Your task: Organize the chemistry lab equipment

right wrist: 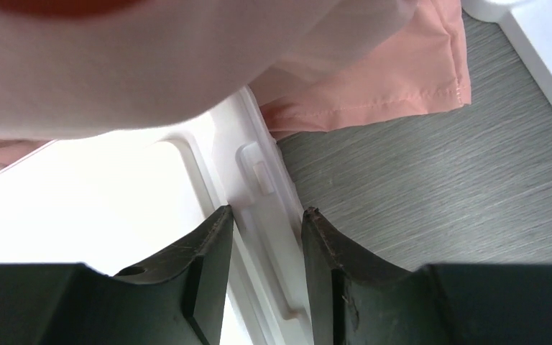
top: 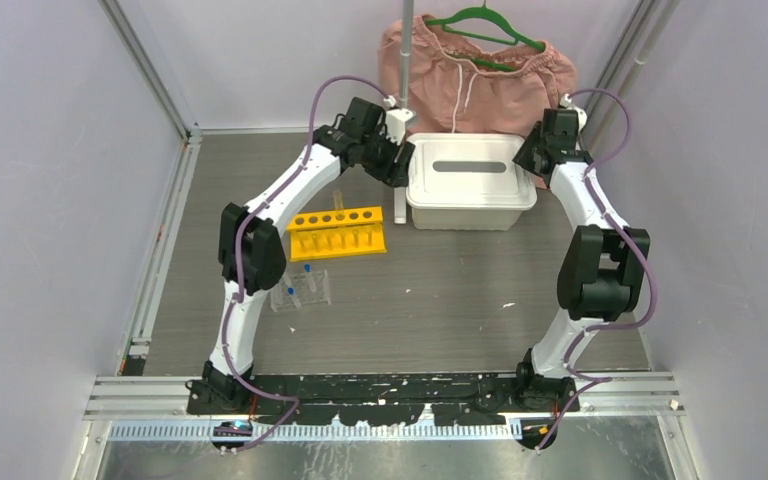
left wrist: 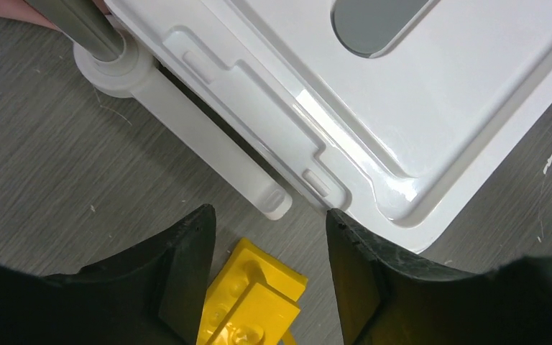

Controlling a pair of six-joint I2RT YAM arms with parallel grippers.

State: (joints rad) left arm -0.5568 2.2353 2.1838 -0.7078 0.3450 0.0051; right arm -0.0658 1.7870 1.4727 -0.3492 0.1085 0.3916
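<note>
While apart, jaws at white tub's edges

Even, diffuse overhead lighting with faint shadows. Glare streak on white lid (left wrist: pixel 309 108); right wrist view overexposed at left, blurred along top.

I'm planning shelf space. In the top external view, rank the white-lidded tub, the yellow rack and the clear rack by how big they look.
1. white-lidded tub, clearly the largest
2. yellow rack
3. clear rack, the smallest, though it sits nearest the arm bases
</note>
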